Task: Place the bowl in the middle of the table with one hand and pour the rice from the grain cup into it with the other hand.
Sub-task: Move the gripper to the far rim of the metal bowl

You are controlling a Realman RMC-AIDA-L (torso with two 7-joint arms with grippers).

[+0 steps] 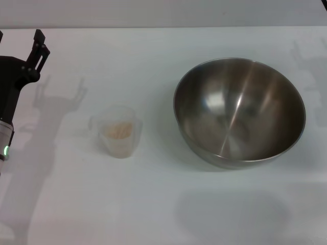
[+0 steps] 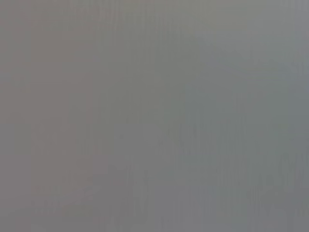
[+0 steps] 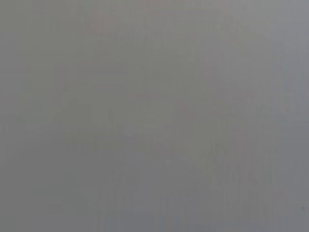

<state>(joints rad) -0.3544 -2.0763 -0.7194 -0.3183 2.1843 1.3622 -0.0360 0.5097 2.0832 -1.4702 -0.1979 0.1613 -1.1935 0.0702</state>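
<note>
Plain white table (image 1: pixel 153 214) across the whole head view, with a greyer strip of wall along the far edge. Soft grey shadows on the surface: a claw-shaped one just left of the cup, a fainter one near the far right corner, and a broad dim patch on the near side below the bowl.

Right of centre, the bowl (image 1: pixel 240 112): large, round, stainless steel, sitting on the table with its mouth tipped slightly toward the camera. Brushed inside bare and shiny, streaked with bright reflections. Not held or touched by anything.

Left of centre, the grain cup (image 1: pixel 122 149): small, frosted, translucent, standing upright on the table, well apart from the bowl. Inside it, the rice (image 1: pixel 117 130), a small beige heap seen through the open top. Handle hard to make out against the white.

At the far left edge, the left gripper (image 1: pixel 19 42): black, raised over the far left part of the table, pointing away from the camera. Fingers (image 1: pixel 39 45) spread wide, one mostly cut off by the picture's edge, nothing between them. Well apart from the cup and farther back than it. A small green light on the arm lower down.

Right gripper out of sight in the head view except for a black tip at the top right corner. Both wrist views only flat, featureless grey.
</note>
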